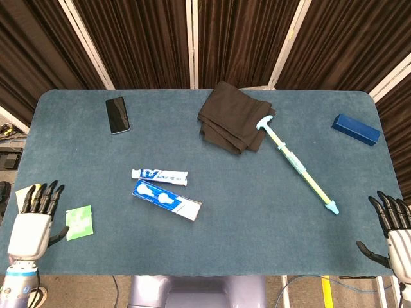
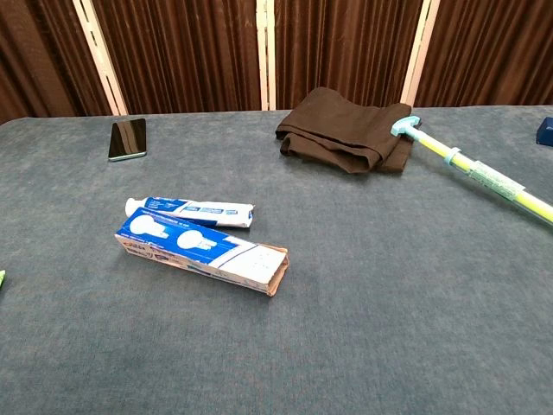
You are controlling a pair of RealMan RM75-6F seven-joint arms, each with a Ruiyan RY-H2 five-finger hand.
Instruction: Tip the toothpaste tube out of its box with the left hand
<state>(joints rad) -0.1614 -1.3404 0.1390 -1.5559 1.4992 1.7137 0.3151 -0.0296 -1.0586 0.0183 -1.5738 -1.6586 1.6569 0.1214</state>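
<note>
In the head view the tube (image 1: pixel 160 174) lies free just beyond its box (image 1: pixel 167 199), both long axes across the table (image 1: pixel 257 218), well right of the empty, spread left robot hand (image 1: pixel 32 221); the chest view shows tube (image 2: pixel 190 210) touching box (image 2: pixel 203 253), no hands.

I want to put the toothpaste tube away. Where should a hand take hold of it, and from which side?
Grip the toothpaste tube around its middle, coming from above. It lies flat, touching the box beside it only at the cap end, so fingers probably fit on both long sides. The left hand is nearer.
</note>
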